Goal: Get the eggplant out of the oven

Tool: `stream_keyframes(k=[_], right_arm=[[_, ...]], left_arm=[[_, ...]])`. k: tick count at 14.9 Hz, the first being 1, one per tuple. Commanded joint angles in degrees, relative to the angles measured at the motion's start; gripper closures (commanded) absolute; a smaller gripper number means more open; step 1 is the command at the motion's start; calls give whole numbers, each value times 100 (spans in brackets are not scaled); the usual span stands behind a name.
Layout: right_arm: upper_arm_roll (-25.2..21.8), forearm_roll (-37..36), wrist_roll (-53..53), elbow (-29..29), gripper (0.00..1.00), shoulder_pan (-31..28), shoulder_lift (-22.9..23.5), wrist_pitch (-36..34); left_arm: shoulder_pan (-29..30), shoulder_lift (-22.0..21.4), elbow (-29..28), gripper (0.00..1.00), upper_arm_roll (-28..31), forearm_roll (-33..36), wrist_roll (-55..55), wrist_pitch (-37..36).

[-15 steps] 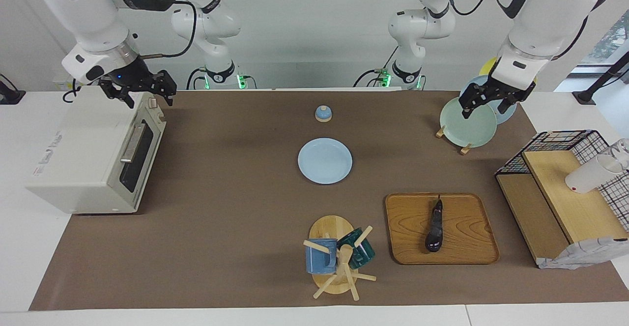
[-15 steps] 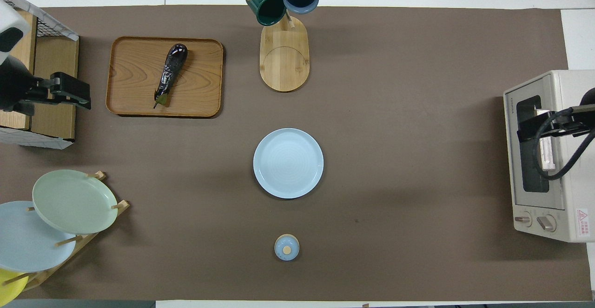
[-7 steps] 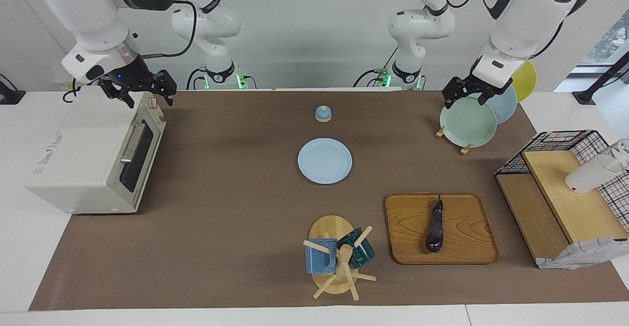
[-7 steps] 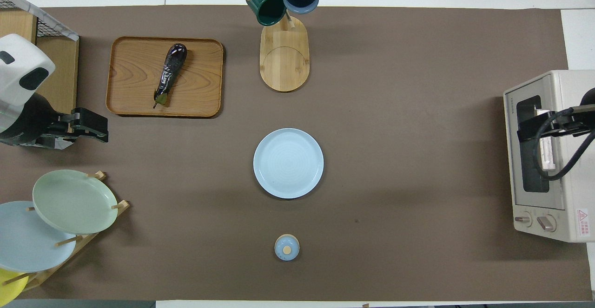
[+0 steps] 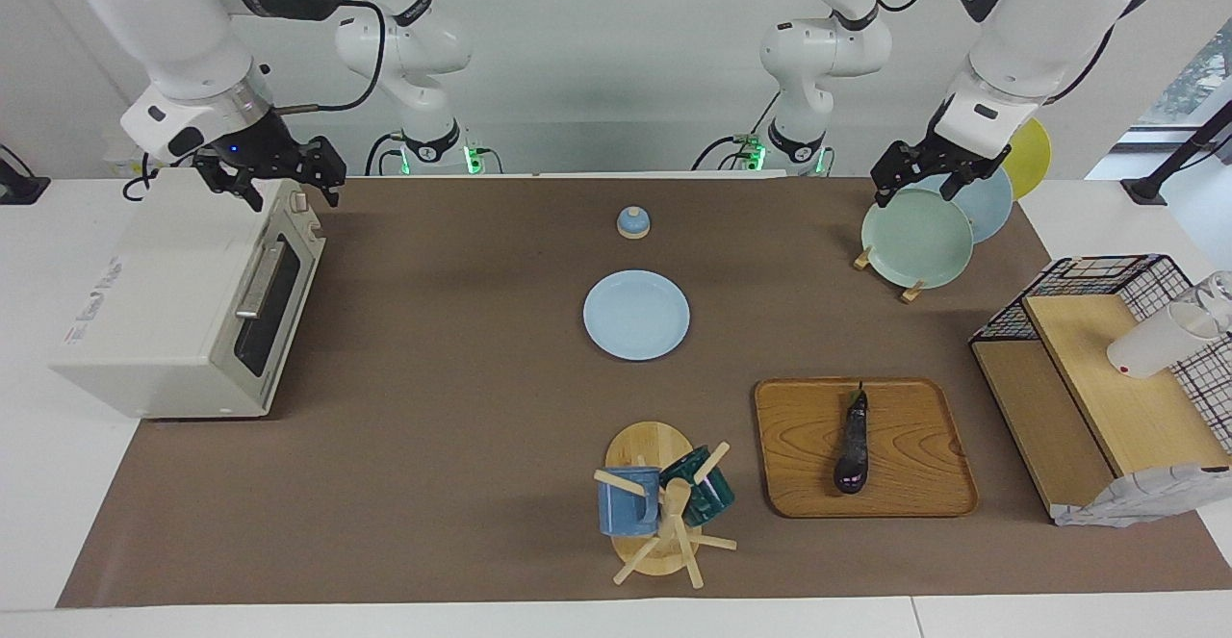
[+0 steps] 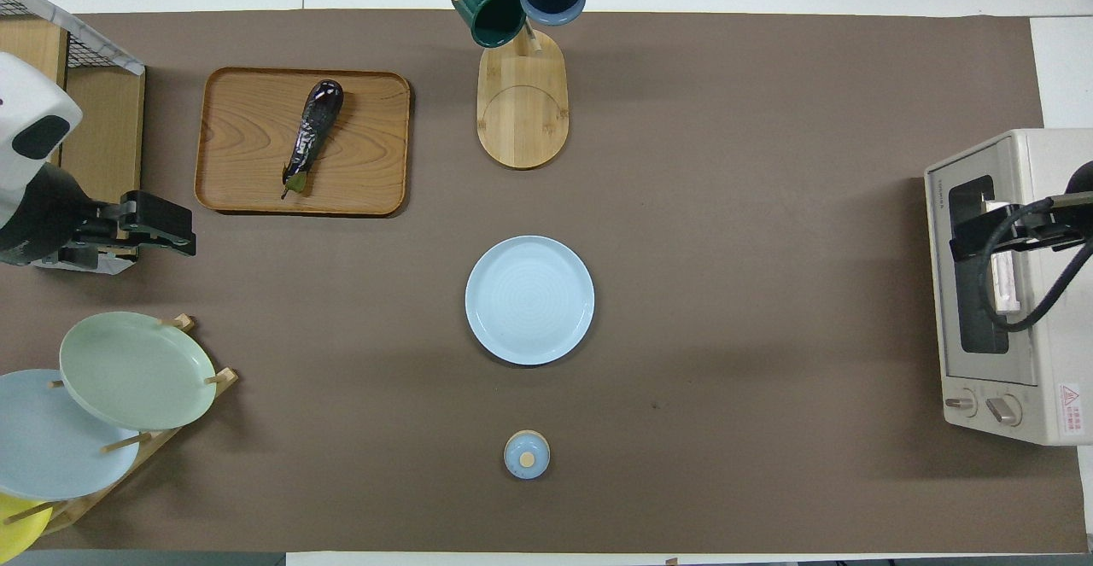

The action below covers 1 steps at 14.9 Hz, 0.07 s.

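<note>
Since a second ago we see the left gripper point(image 5: 914, 179) pulled back toward the robots; it now hangs over the upper rim of the green plate point(image 5: 916, 239) in the plate rack point(image 5: 910, 290), its jaws spread wide and holding nothing. The right gripper point(image 5: 274, 176) has not shifted: it hovers over the oven point(image 5: 183, 301), about midway along its length, jaws likewise wide and empty, and we judge that arm to be waiting.

The eggplant point(image 5: 852, 447) is not in the oven. It lies flat on the wooden tray point(image 5: 799, 446), which sits toward the left arm's end of the tabletop, with the stem end pointing toward the robots. The oven door looks shut. We judge the task as good as done.

As to handling, we expect the eggplant to be light, firm but slightly yielding, and its glossy skin slippery. We would take hold across the thick middle of the body, jaws square to its length, and avoid the thin stem, which could snap or slip.
</note>
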Motion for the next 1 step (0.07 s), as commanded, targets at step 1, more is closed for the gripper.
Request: stream_keyframes(k=[1], right_arm=[[54, -13, 31, 17, 0, -46, -52, -32]], left_arm=[[23, 2, 68, 0, -27, 78, -47, -142]])
